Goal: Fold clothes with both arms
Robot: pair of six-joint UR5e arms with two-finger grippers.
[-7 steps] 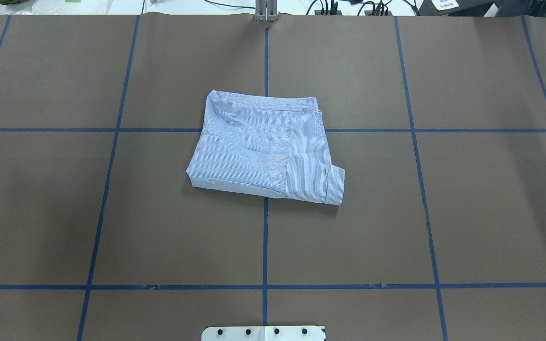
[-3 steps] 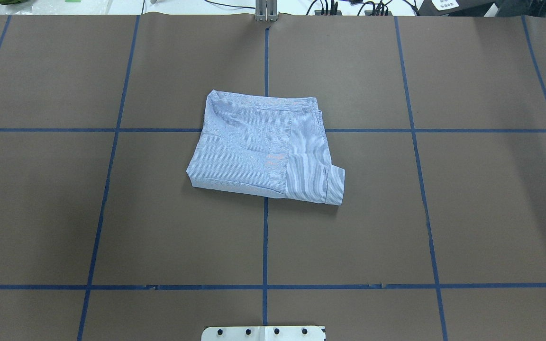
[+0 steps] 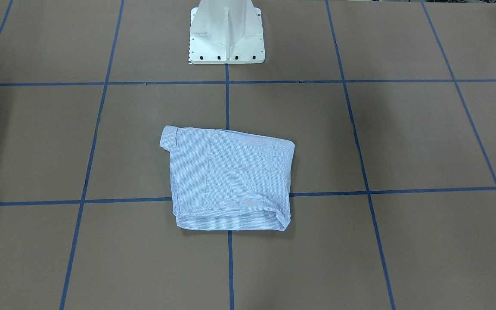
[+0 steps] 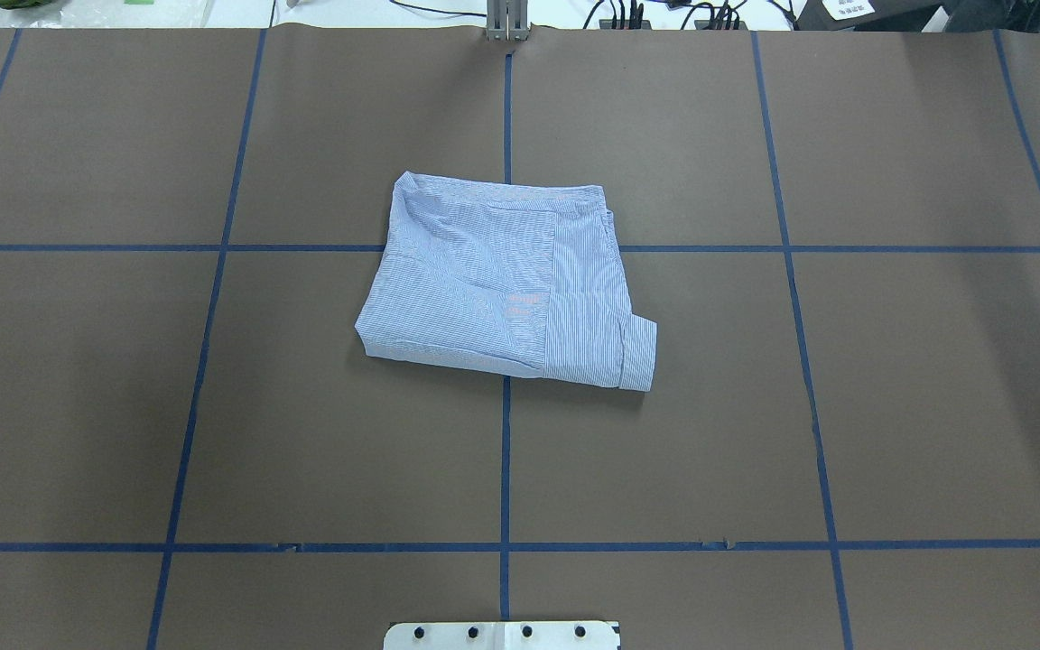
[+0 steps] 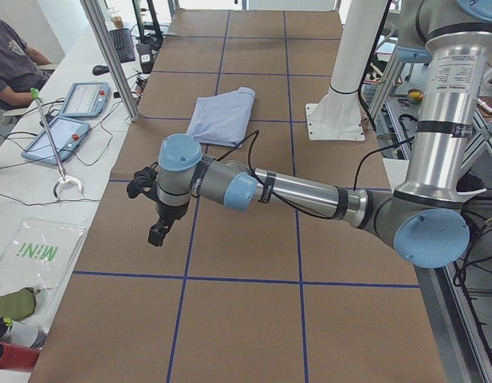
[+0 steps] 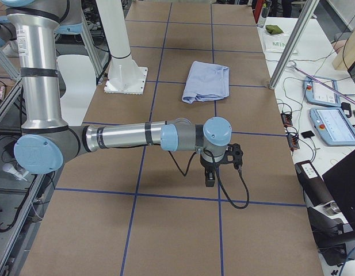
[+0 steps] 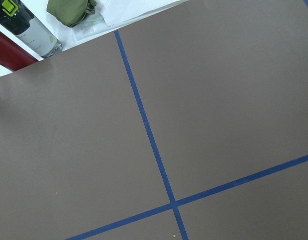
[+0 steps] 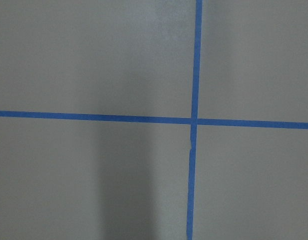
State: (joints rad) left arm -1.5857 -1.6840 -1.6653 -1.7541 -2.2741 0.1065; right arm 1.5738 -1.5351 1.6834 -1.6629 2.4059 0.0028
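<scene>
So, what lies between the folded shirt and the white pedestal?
Only brown table cover crossed by blue tape, between shirt and pedestal, in the front-facing view.

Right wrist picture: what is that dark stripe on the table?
Right wrist view: a soft-edged shadow on the brown table, left of the blue tape cross; what casts it isn't shown. Overhead view: the shirt is evenly lit and sharp.

Clear bag: green capitals "MINI", printed slantwise on the plastic.
Shirt: faint orange marking near the middle fold, too pale to read.
White card: dark print, too small to read.
Bottle: label print blurred, not legible.
</scene>
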